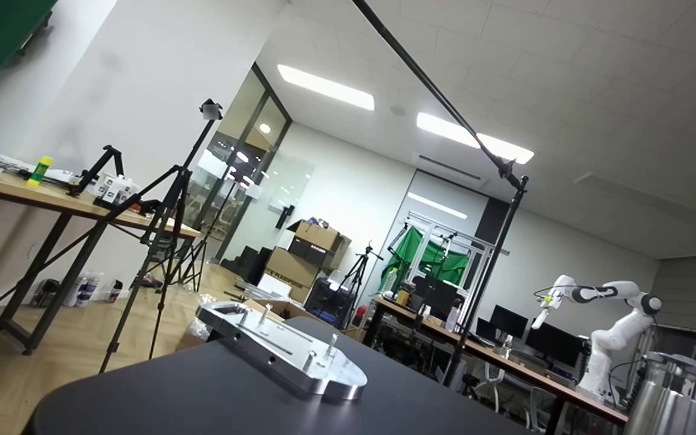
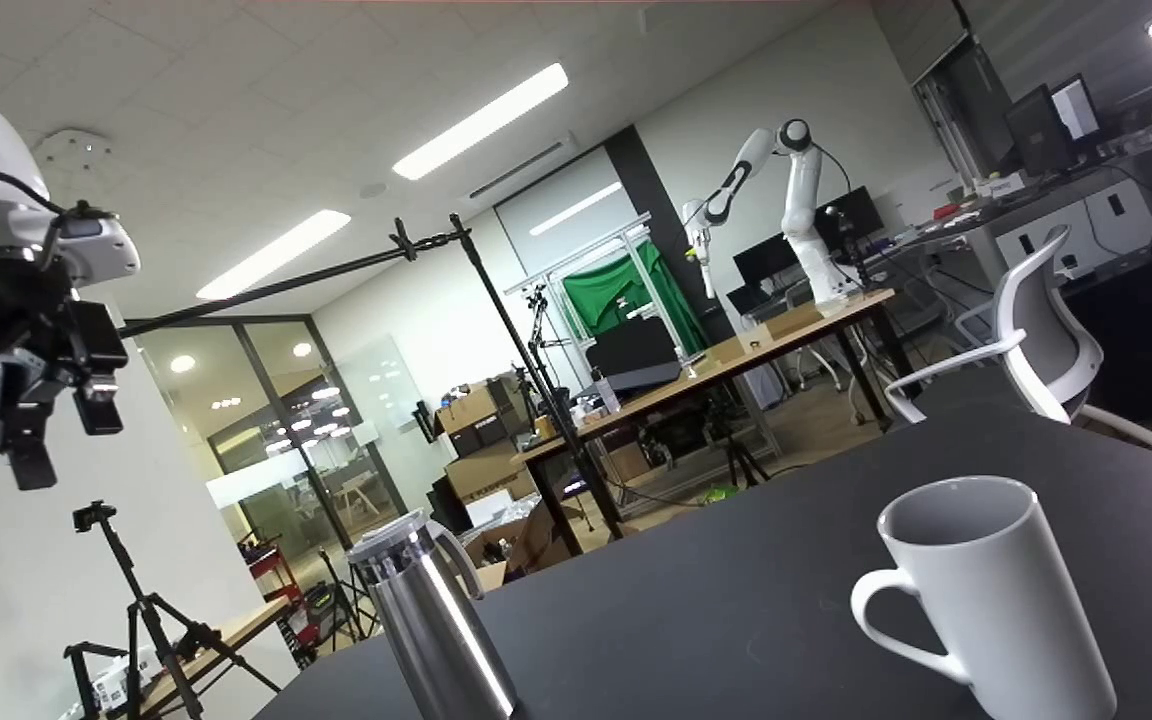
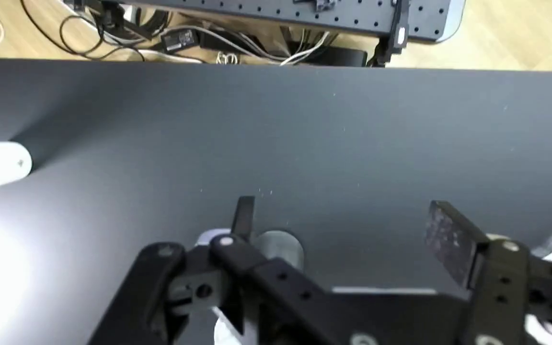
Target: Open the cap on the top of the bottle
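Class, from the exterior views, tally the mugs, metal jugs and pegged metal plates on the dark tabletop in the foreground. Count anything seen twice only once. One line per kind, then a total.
Mug: 1
Metal jug: 1 (in both exterior views, apparently the same one)
Pegged metal plate: 1
Total: 3

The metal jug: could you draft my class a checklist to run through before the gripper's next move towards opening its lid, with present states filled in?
1. Gripper open: ok; its fingers stand apart in the wrist view.
2. Lid on the metal jug: ok; it sits on top in both exterior views.
3. Gripper at the lid: not ok; in an exterior view it hangs apart from the jug.
4. White mug apart from the jug: ok.
5. Catch or hinge on the lid: cannot tell; too little detail shows.
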### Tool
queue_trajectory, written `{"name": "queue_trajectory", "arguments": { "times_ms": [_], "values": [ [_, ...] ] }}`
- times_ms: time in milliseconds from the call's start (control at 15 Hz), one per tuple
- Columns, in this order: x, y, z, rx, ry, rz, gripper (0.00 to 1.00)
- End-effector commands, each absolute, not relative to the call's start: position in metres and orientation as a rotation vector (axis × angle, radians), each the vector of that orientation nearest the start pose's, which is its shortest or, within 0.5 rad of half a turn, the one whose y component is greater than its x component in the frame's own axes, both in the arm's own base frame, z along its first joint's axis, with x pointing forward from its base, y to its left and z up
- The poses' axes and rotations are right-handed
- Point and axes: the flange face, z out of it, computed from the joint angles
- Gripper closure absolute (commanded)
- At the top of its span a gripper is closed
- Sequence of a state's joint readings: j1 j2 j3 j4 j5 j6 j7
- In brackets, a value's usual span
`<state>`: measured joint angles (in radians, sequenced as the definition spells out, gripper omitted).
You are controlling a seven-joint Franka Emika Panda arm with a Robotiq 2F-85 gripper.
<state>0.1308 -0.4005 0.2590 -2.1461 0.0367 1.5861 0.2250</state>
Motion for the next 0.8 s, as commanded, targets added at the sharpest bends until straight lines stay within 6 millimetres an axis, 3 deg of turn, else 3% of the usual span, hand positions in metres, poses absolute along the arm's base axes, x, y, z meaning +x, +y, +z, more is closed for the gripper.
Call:
{"name": "queue_trajectory", "arguments": {
  "times_ms": [0, 333, 533, 733],
  "values": [
    [0.399, 0.165, 0.542, -3.236, -0.059, -0.016, 0.40],
    [0.429, 0.145, 0.538, -3.182, 0.054, -0.215, 0.75],
    [0.442, 0.136, 0.532, -3.175, 0.072, -0.206, 0.95],
    [0.450, 0.132, 0.519, -3.184, 0.065, -0.125, 1.00]
  ]
}}
